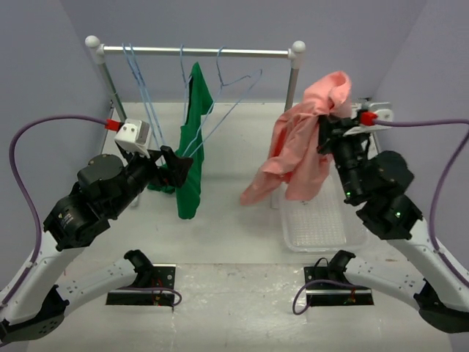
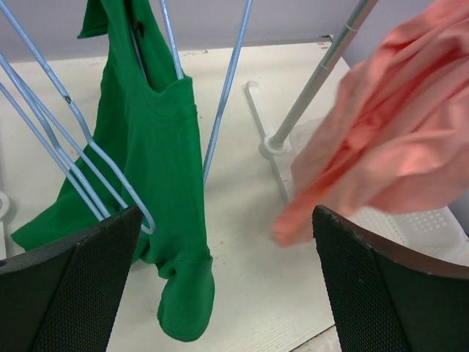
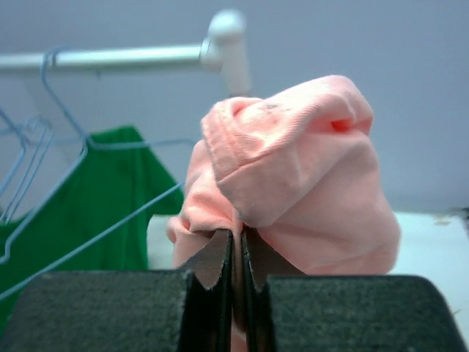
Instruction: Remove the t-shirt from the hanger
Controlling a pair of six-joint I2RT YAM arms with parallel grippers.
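Observation:
The salmon-pink t-shirt (image 1: 300, 147) hangs bunched from my right gripper (image 1: 327, 130), which is shut on a fold of it, to the right of the rail and above the tray. In the right wrist view the jaws (image 3: 237, 249) pinch the cloth (image 3: 300, 169). No wire shows inside the shirt. A bare light-blue hanger (image 1: 233, 103) hangs tilted on the rail, left of the shirt; it also shows in the right wrist view (image 3: 110, 227). My left gripper (image 1: 179, 167) is open and empty beside the green t-shirt; its view shows the pink t-shirt (image 2: 388, 139) at the right.
A dark green t-shirt (image 1: 192, 132) hangs on the grey rail (image 1: 198, 51) among several bare blue hangers (image 2: 229, 81). A clear plastic tray (image 1: 322, 220) lies on the table under the pink shirt. The rail's right post (image 2: 315, 81) stands beside it.

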